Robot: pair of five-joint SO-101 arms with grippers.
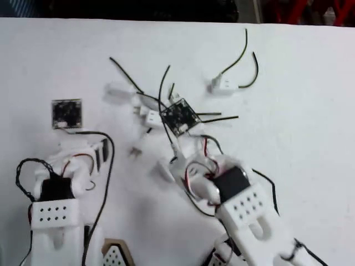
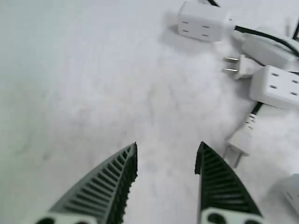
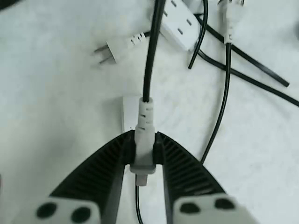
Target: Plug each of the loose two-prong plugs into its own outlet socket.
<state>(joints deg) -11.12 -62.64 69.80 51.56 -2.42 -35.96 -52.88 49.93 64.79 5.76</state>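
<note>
Closest in, the right gripper is clamped tight on the ribbed neck of a white plug, whose black cable runs straight away from the fingers. A hold on the neck would let the arm steer the body, though I cannot tell which way the prongs face. Just beyond the fingertips, touching or partly under that plug, lies a white block that looks like an outlet socket, so I judge this pair is the one meant to be joined next. Farther off a loose plug lies flat with its prongs bare, and past it a second socket sits among crossing cables. The left gripper stands wide open over the bare table with nothing between its ribbed fingers, probably parked clear of the tangle so the cords are not dragged. Near its tip lies a corded plug. Beyond that another plug rests just beside a two-outlet block, and a far socket lies apart from them.
</note>
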